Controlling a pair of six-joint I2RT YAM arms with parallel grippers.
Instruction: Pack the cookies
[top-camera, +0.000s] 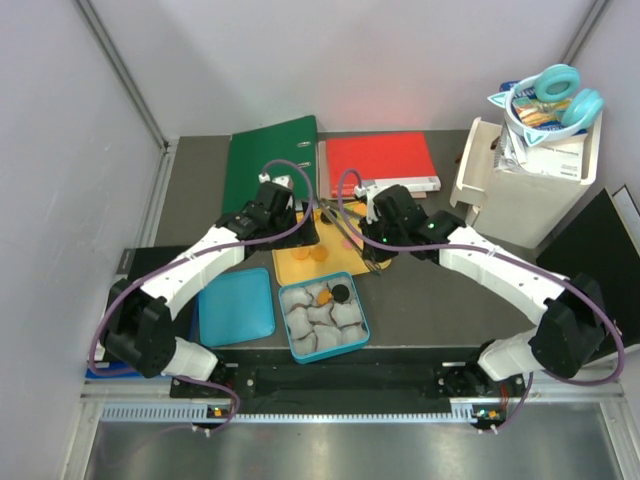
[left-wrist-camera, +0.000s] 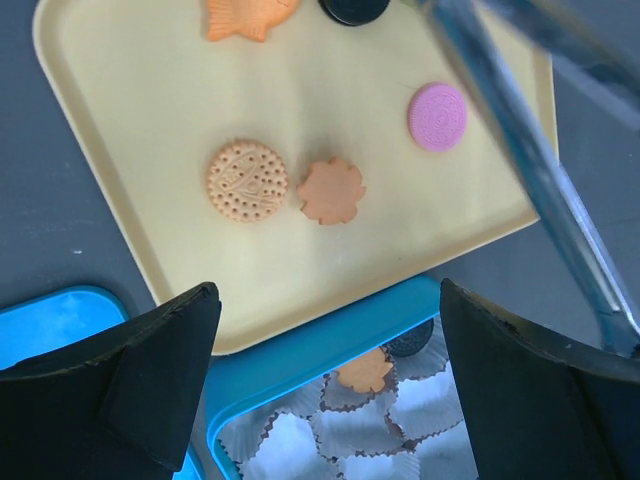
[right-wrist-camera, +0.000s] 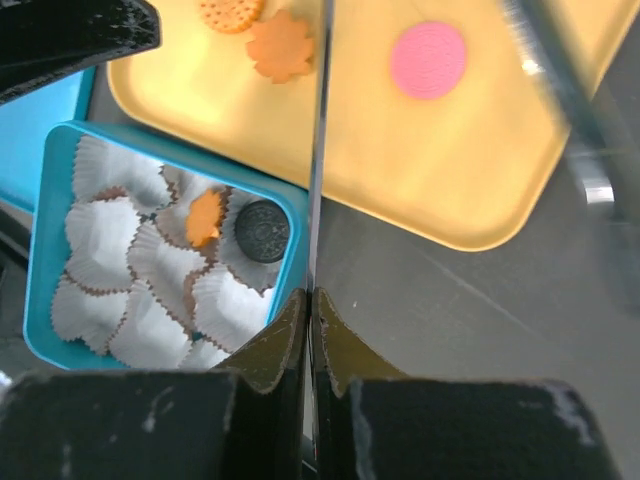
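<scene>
— Yellow tray (left-wrist-camera: 150, 90) first: what lies on it?

— Several cookies that I can see. A round dotted orange cookie (left-wrist-camera: 247, 180) and a flower-shaped orange cookie (left-wrist-camera: 331, 189) lie just beside each other near the tray's middle. A pink cookie (left-wrist-camera: 438, 117) lies apart from them, toward the tray's right edge. At the tray's far edge a fish-shaped orange cookie (left-wrist-camera: 250, 15) and a black cookie (left-wrist-camera: 355, 8) are cut off by my left wrist view.

— And the box?

— My blue box (right-wrist-camera: 45, 200) sits right against the tray's near edge, filled with pale crinkled paper cups (right-wrist-camera: 100, 225). Two cups on the side nearest the tray are filled: a small orange cookie (right-wrist-camera: 204, 218) in one, a black sandwich cookie (right-wrist-camera: 262, 231) in the next. A blue lid (top-camera: 236, 306) lies on the dark surface (right-wrist-camera: 450, 330) off the tray's near-left corner.

— Your fingers?

— My left fingers (left-wrist-camera: 130, 370) stand wide apart with nothing between them, above the tray's near edge. My right fingers (right-wrist-camera: 272, 348) are pressed tight together above the surface, just off the tray's near edge on the right. A thin dark line runs up from between them; I cannot tell what it is.
</scene>
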